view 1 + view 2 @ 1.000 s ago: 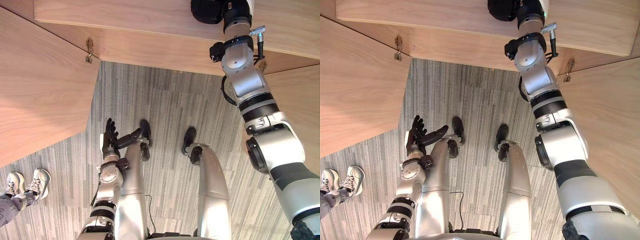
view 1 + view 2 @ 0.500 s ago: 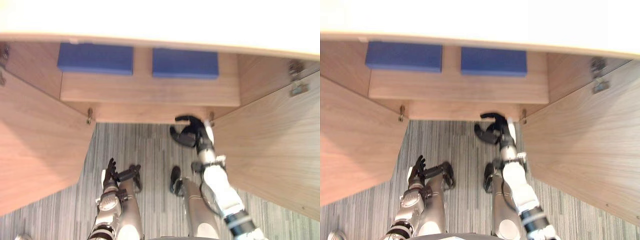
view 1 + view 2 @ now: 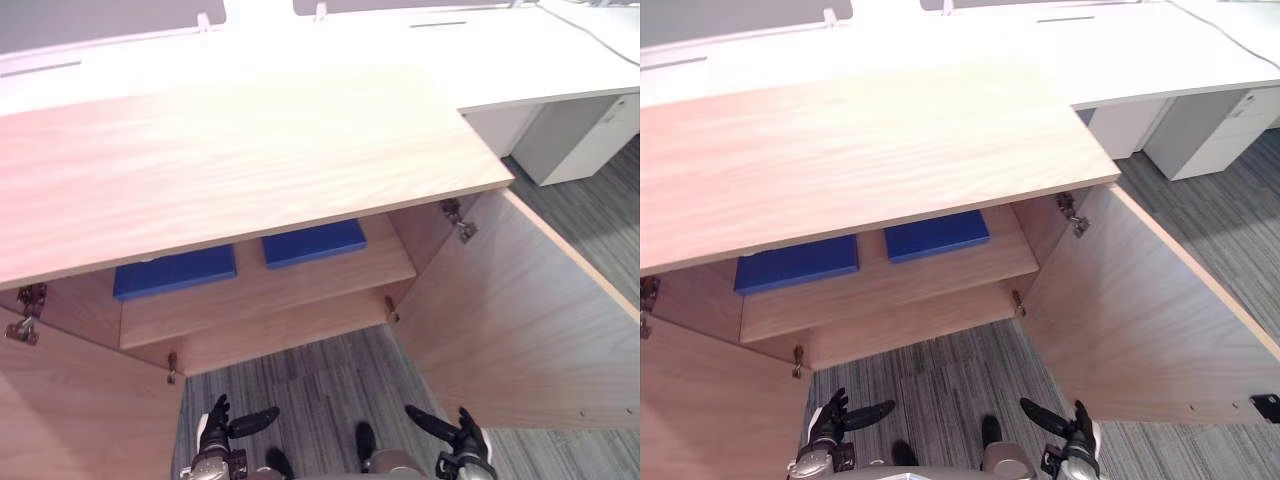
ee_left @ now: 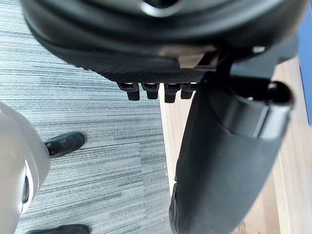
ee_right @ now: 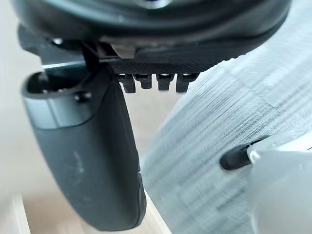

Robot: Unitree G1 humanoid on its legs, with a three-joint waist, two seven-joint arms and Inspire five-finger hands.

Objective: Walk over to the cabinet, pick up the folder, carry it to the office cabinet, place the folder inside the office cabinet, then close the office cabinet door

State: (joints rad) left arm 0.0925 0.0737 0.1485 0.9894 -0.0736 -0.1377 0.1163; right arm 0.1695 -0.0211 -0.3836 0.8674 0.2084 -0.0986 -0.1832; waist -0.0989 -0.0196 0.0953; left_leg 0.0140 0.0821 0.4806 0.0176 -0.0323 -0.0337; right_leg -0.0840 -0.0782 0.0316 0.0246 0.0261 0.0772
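- Grey striped carpet floor (image 3: 330, 385) lay in front of the furniture and ran on to the far right side.
- Behind everything, a long white table (image 3: 500, 50) stretched across the back, with a white drawer unit (image 3: 585, 135) under its right end.
- A light wooden office cabinet (image 3: 230, 150) stood against the table, and its broad flat top took up the middle of the head views.
- Its right-hand door (image 3: 510, 320) stood swung wide open, and its left-hand door (image 3: 80, 410) was open too.
- Inside, a wooden shelf (image 3: 270, 300) showed under the top panel.
- The left blue flat folder (image 3: 175, 272) lay flat on that shelf, towards its left end.
- The right blue flat folder (image 3: 313, 242) lay flat just beside it on the same shelf, with a narrow gap between the two.
- The left robot hand (image 3: 222, 425) hung low over the carpet, well apart from both folders, fingers straight and thumb stuck out, with nothing in it.
- The right robot hand (image 3: 455, 432) hung low by the right-hand door, fingers likewise uncurled and thumb stretched out, with nothing in it.
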